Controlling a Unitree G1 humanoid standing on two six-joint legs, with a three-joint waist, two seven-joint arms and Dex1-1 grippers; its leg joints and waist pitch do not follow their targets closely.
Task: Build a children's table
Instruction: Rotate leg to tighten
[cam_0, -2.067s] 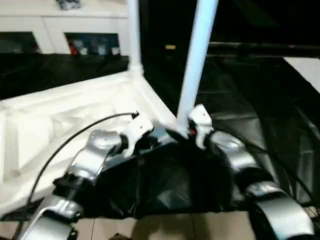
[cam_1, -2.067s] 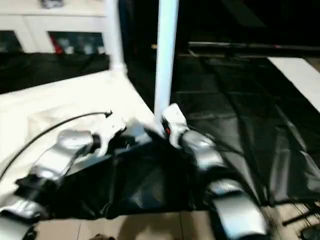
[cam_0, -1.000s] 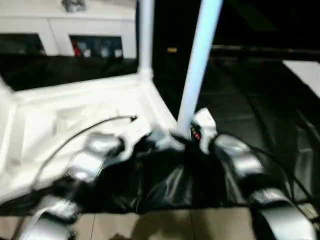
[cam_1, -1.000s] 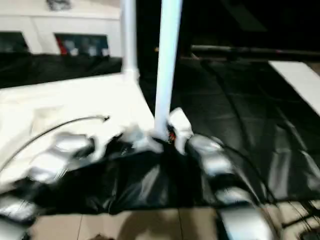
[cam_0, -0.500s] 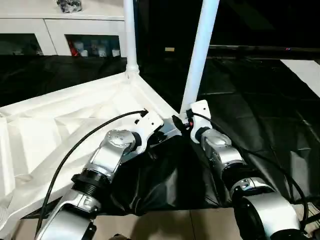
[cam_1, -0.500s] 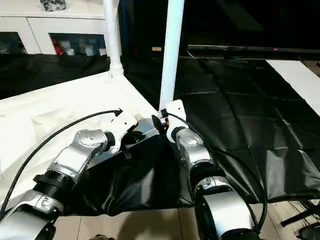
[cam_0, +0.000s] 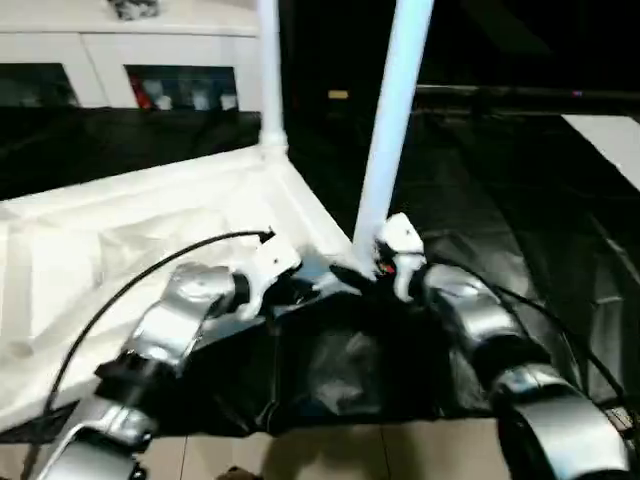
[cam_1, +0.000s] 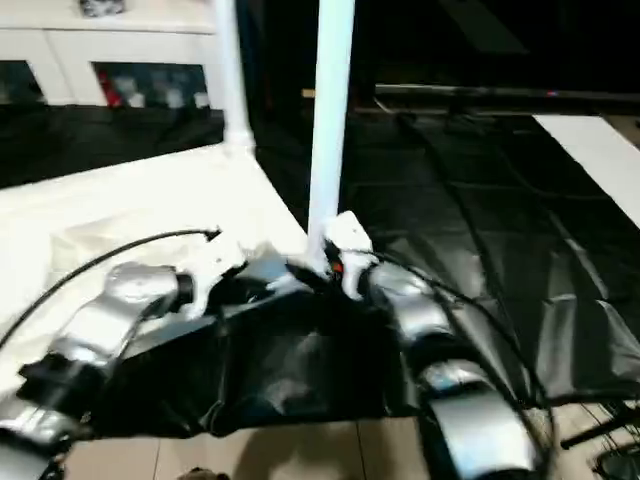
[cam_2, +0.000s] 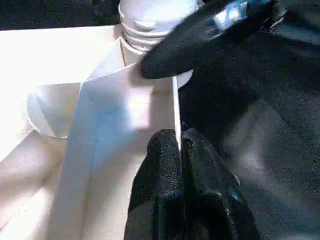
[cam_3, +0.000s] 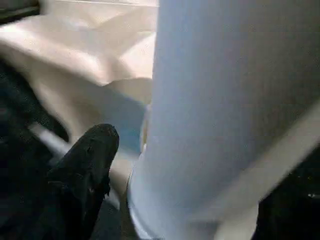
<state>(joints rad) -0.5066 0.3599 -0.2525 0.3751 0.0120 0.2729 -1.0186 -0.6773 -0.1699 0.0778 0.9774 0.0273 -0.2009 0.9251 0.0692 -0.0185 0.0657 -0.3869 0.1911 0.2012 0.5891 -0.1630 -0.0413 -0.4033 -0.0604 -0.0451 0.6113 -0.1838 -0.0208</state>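
near leg (cam_0: 393, 120) stood upright in the upturned tabletop's (cam_0: 120, 250) corner socket. right pincer (cam_0: 368, 262) at its base straddled it, fingers apart; left pincer (cam_2: 176, 150) pinched the adjoining rim, closed.

White children's table (cam_0: 150, 230) upside down, two legs (cam_0: 392, 120) upright in corner sockets.

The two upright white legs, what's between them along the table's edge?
Between the far leg and the near leg runs the upturned tabletop's raised side rim, with nothing standing on it. The left eye view shows this.
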